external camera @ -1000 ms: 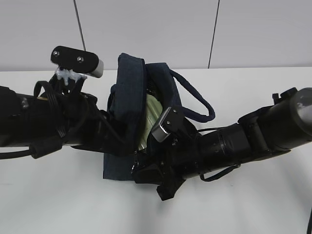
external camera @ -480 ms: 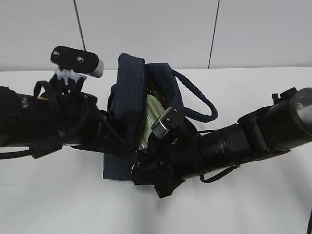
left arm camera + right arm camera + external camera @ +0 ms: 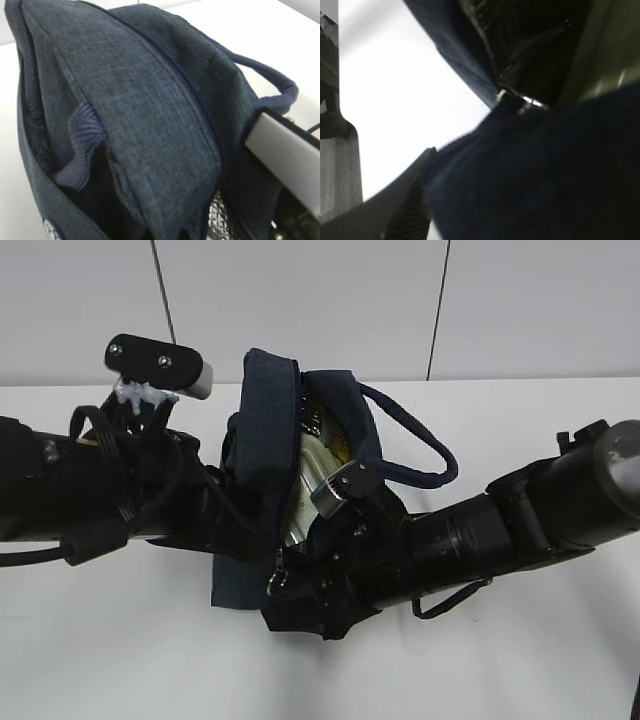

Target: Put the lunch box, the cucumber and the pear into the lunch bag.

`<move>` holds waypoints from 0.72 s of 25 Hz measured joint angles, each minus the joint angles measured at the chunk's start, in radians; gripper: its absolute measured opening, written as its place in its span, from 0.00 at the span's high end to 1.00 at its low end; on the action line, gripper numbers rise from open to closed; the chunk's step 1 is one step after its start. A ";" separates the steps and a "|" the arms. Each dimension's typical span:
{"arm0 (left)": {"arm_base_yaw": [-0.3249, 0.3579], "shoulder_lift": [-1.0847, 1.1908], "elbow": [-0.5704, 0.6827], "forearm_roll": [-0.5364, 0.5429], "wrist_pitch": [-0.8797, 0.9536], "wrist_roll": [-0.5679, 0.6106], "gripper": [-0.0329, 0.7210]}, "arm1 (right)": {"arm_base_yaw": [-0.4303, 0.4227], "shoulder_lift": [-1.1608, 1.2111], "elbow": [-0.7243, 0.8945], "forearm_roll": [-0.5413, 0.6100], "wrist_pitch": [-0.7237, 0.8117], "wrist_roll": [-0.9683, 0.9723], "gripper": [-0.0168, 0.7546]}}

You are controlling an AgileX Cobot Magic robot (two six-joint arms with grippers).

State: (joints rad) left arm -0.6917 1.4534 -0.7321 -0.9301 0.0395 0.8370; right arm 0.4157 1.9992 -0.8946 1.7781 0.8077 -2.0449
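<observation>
Lunch bag (image 3: 262, 430): dark navy fabric, boxy, standing on the white table (image 3: 120, 660) at the middle of the exterior view, between my two arms. Its top gapes open.

Nearest item: my right pincer (image 3: 300, 592), pushed against the bag's near end. Its fingertips are lost among dark cloth in both the exterior and right wrist views, so I cannot tell whether it is spread or pinching anything. The right wrist view is blurred: navy fabric, a small silver metal piece (image 3: 522, 101) where the seams meet, white table beyond.

Next: my left pincer (image 3: 232, 508), pressed together, hard against the bag's left side under the raised flap. What lies between its fingers is hidden by the fabric.

Inside the opening: lunch box (image 3: 308, 475), with its pale sage-green lid showing, tilted, between the flap and the right wall. Just beyond it sits a small yellowish patch, too little of it visible to name.

Lining (image 3: 220, 220): silvery, quilted, seen at the mouth in the left wrist view.

Handle (image 3: 420, 455): one padded navy loop, arching off the bag's right side above my right arm.

Farthest: pale wall (image 3: 320, 300) with two dark vertical seams.
</observation>
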 joint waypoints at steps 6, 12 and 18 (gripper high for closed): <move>0.000 0.000 0.000 0.000 0.000 0.000 0.95 | 0.000 0.000 0.000 0.000 -0.032 0.008 0.43; 0.000 0.000 0.000 -0.004 0.000 0.000 0.95 | 0.002 0.000 -0.014 0.000 -0.020 0.010 0.43; 0.000 0.000 0.000 -0.030 0.001 0.000 0.95 | 0.004 0.002 -0.042 0.000 -0.018 0.029 0.43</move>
State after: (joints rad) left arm -0.6917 1.4534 -0.7321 -0.9600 0.0402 0.8370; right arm 0.4198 2.0009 -0.9365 1.7781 0.7900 -2.0159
